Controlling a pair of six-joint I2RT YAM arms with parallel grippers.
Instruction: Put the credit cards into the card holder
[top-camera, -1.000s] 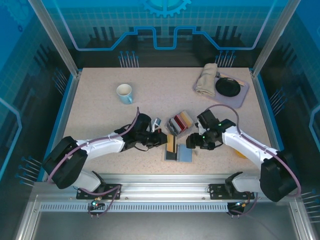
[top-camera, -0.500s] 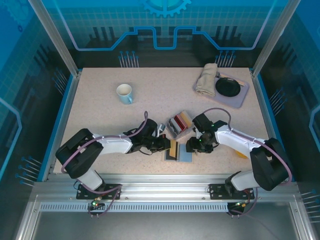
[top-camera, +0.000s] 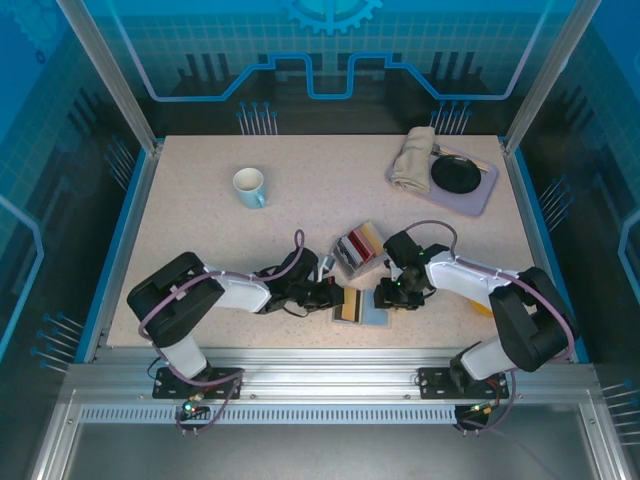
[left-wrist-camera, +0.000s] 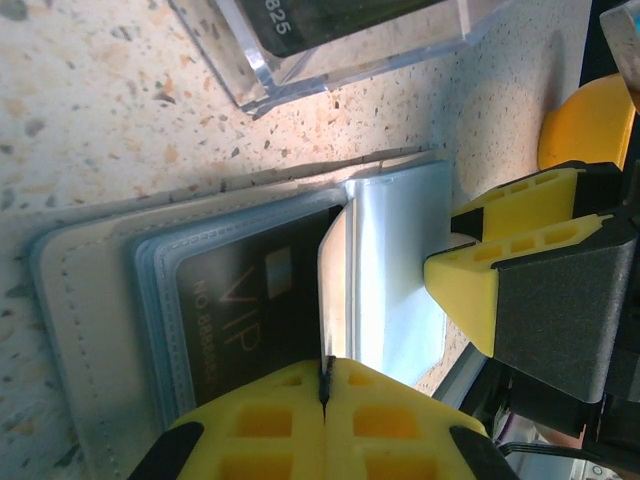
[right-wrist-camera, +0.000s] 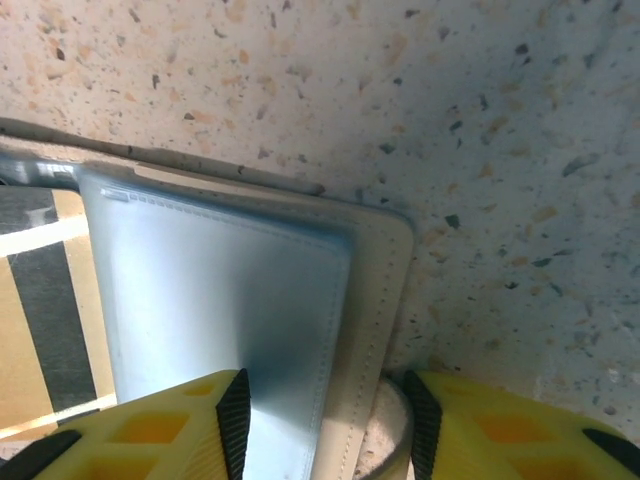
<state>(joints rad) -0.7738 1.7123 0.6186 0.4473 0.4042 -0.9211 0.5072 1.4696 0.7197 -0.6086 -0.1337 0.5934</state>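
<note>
- Your left gripper (left-wrist-camera: 325, 392), bottom centre, is clenched on a tan card (top-camera: 346, 304) held over the open card holder (left-wrist-camera: 90, 300).
- Your right gripper (right-wrist-camera: 318, 425), bottom edge, is spread, straddling the card holder's rim.

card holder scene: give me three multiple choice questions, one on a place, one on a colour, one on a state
1. Where does the open beige folding card holder lie?
A) near table edge, between the left claw and right claw
B) far left corner
C) far right corner

2. What colour is the plastic VIP card in its clear sleeve?
A) red
B) black
C) white

3. The left claw is:
A) wide open
B) shut on a thin upright sheet
C) shut on a pen

Key: 1A, the top view shows it between both claws; 2B, the left wrist view shows its dark face; 3B, it pinches the sheet's edge.
</note>
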